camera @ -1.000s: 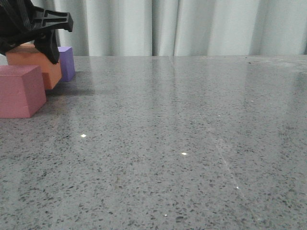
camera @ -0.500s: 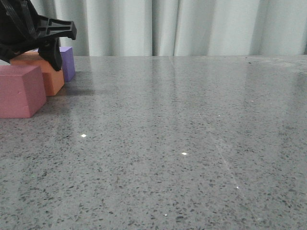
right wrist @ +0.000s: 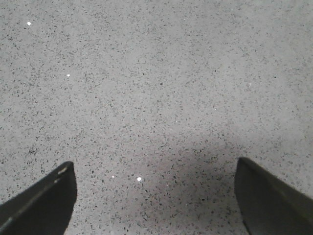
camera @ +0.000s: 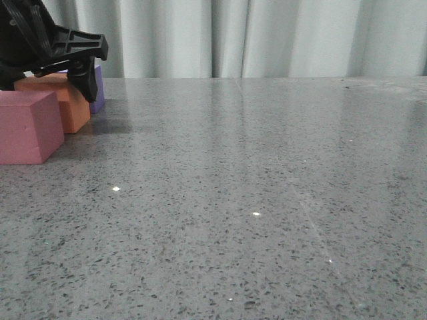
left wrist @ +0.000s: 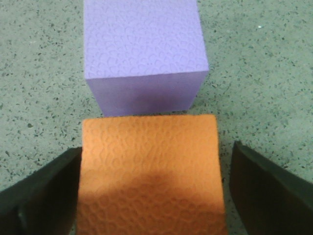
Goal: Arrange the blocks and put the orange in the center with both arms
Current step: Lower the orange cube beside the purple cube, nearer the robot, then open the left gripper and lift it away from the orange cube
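1. Three foam cubes sit in a row at the table's [camera: 267,200] far left: pink-red cube [camera: 27,127] nearest, orange cube [camera: 63,103] in the middle, purple cube [camera: 98,87] behind.
2. My left gripper [left wrist: 154,193] straddles the orange cube, fingers [left wrist: 44,196] spread, one with a gap beside the foam.
3. My right gripper [right wrist: 156,200] hangs wide apart over bare table, holding nothing.

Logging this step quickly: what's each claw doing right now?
Left claw: open, fingers astride the orange cube, a gap on one side.
Right claw: open, holding nothing.
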### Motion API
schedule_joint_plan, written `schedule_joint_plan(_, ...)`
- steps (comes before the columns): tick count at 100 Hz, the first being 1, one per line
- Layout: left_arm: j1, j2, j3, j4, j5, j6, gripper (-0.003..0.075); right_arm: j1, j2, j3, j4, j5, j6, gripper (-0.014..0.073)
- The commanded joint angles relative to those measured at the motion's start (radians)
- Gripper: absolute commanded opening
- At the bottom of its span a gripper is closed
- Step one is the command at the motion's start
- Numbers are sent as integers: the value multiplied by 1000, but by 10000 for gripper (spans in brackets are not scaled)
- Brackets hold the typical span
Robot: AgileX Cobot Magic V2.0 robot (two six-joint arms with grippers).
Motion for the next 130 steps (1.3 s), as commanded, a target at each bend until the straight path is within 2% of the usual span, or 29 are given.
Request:
schedule_joint_plan(1, 1, -60, -26, 2, -40, 5, 587, -3, -4, -23, -40, -56, -12, 645)
schedule_joint_plan(25, 1, -127, -26, 2, -23, 5, 587, -3, -4, -23, -40, -56, -12, 645)
schedule_joint_plan(56, 1, -283, -53, 4, 116, 24, 584, -3, -4, -23, -40, -55, -11, 645)
schedule_joint_plan(84, 1, -476, -46, 18, 186, 55, 504, -3, -4, -23, -40, -51, -11, 645)
schedule_joint_plan(101, 1, -604, 40, 39, 235, 55, 504, -3, -4, -23, -40, -32, -11, 645)
schedule_joint_plan(130, 1, -852, 319, 39, 235, 35, 504, -3, -4, -23, -40, -25, -11, 645)
